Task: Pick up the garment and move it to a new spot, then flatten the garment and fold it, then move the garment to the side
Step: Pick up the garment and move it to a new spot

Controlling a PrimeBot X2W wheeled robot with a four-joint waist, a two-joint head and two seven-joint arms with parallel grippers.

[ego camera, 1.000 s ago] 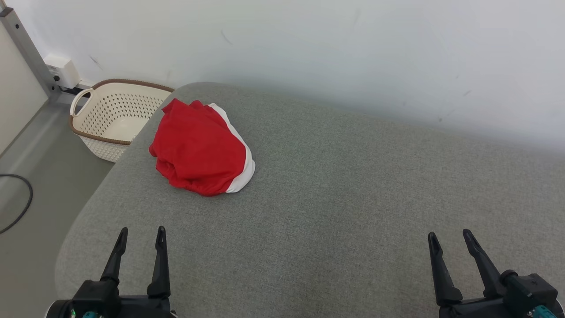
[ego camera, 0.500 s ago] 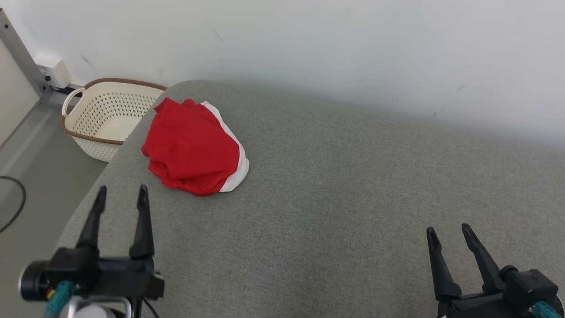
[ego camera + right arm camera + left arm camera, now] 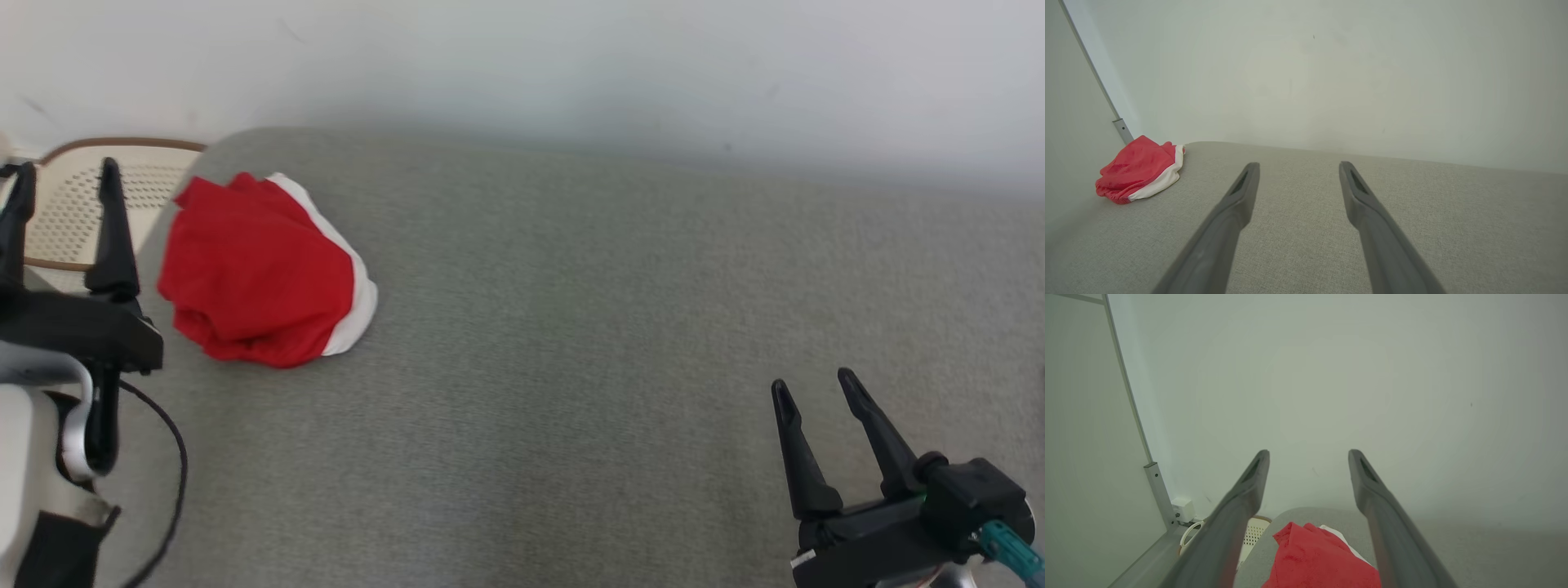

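Garment (image 3: 261,273) is lying in a crumpled red heap with a white band showing along its right edge. It is sitting near the far left corner of the grey cushion (image 3: 612,343), close to the cream basket (image 3: 69,204) standing just off the cushion's edge. The left gripper (image 3: 65,166) is hovering to the left of the heap, apart from it, with its two fingers spread wide and holding nothing. In the left wrist view the red cloth is showing low between those fingers. The right gripper (image 3: 812,380) is waiting well apart at the near right, its fingers likewise spread and empty. Judging by the soft folds, the garment is looking light, thin and limp, so it is likely going to sag and trail when lifted rather than keep any shape. A raised fold on top of the heap, or the thicker white edge, is looking like the best place to pinch, since a flat single layer is more likely to slip free.
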